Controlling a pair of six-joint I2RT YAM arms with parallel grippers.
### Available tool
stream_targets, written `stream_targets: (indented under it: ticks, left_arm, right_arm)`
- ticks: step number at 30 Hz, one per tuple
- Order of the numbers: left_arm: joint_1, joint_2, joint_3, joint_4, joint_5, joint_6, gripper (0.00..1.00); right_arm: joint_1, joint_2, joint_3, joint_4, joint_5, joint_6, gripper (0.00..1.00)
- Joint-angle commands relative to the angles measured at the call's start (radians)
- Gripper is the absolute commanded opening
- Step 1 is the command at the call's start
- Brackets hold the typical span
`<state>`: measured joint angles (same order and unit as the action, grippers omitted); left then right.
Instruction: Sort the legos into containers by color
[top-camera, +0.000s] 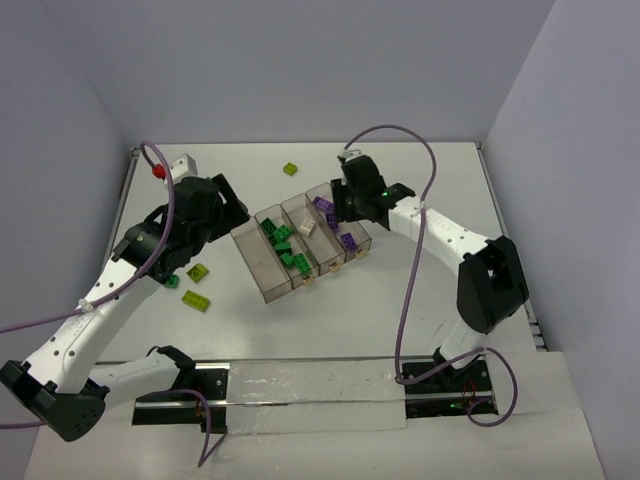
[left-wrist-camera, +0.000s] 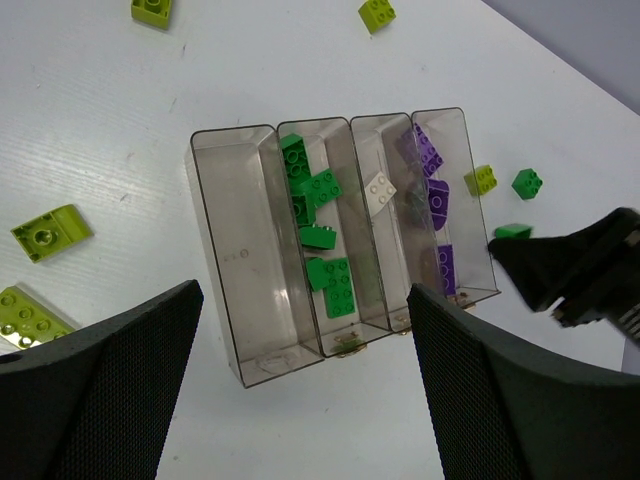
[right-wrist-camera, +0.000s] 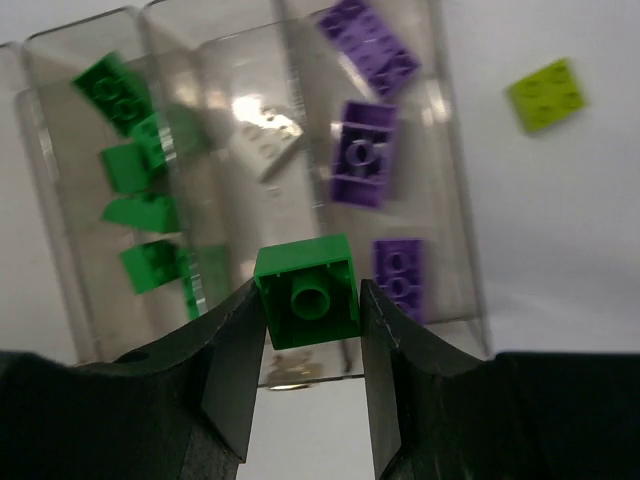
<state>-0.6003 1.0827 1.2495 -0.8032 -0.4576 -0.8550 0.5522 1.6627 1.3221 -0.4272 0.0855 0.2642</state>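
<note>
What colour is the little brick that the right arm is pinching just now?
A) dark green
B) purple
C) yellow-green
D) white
A: the right wrist view shows a dark green brick clamped between the two black jaws.

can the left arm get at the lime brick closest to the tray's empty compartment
Probably yes. The left gripper is open and empty, and the lime brick lies on the table beside the tray, with nothing over it.
</note>
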Motion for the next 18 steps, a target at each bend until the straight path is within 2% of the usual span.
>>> stream_targets:
  ticks: [1, 5, 13, 15, 16, 17, 18]
  left_arm:
    - [0.005, -0.033, -0.003, 0.020, 0.005, -0.011, 0.92]
    - [0.005, -0.043, -0.006, 0.019, 0.004, -0.013, 0.92]
    - [0.007, -0.045, -0.007, 0.009, -0.003, -0.009, 0.92]
    - [0.007, -0.046, -0.005, 0.010, -0.003, -0.008, 0.92]
    - [0.007, -0.047, -0.005, 0.010, -0.003, -0.008, 0.92]
    - [0.007, -0.046, -0.005, 0.009, -0.004, -0.007, 0.92]
    - [0.007, -0.048, -0.005, 0.009, -0.005, -0.007, 0.92]
  right_arm:
    - [0.129, 0.002, 0.042, 0.055, -0.012, 0.047, 0.18]
    - [0.192, 0.076, 0.070, 0.053, -0.041, 0.061, 0.18]
    - [0.301, 0.179, 0.110, 0.030, 0.008, 0.087, 0.21]
    - [0.304, 0.188, 0.113, 0.029, 0.013, 0.093, 0.29]
    - [0.306, 0.191, 0.118, 0.022, 0.019, 0.097, 0.41]
    - [0.308, 0.195, 0.130, 0.007, 0.024, 0.098, 0.60]
    - [0.310, 0.194, 0.138, -0.005, 0.037, 0.098, 0.71]
